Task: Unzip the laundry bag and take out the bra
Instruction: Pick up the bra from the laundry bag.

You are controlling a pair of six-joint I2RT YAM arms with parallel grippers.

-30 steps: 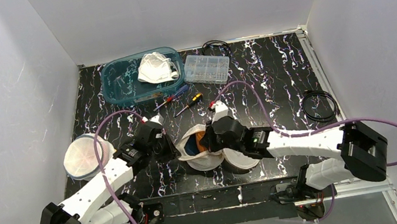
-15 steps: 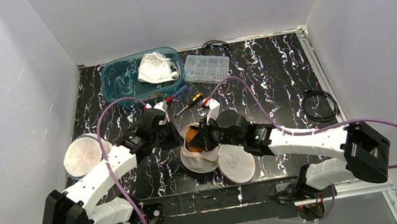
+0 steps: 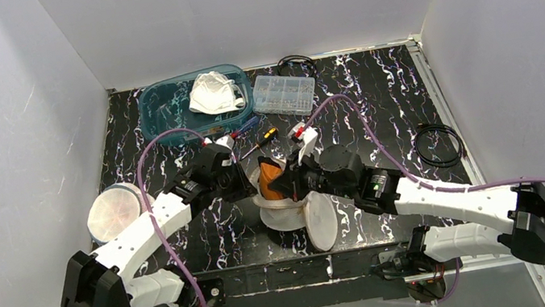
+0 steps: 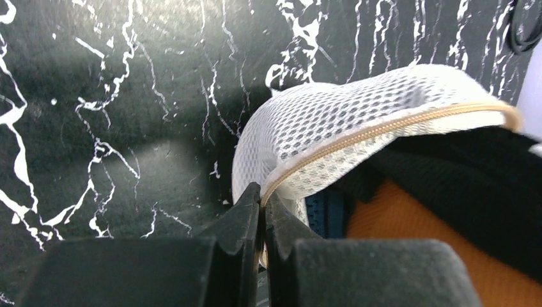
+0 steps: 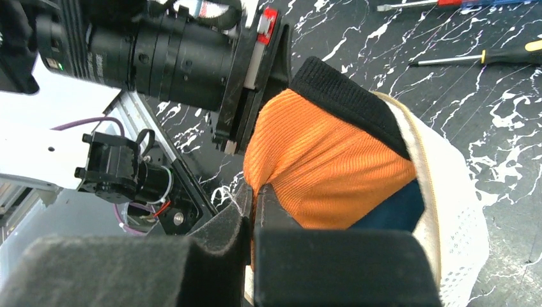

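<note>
Orange and black at mid-table: pinching the bra (image 5: 326, 173) tight in the right gripper (image 5: 252, 192), holding it half out of the white mesh laundry bag (image 4: 332, 115). Nipping the zipper edge (image 4: 383, 128) with the left gripper (image 4: 261, 197), clamped down hard, above the black marbled table (image 3: 376, 105).

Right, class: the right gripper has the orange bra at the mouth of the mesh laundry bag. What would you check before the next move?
1. The laundry bag is unzipped: ok, its zipper edge gapes.
2. The left gripper is shut on the bag's zipper edge: ok.
3. The right gripper is shut on the bra: ok.
4. The bra is fully out of the bag: not ok, its lower part sits inside.
5. The bra is free of snags inside: cannot tell, hidden.
6. The screwdrivers lie apart from the bag: ok.
</note>
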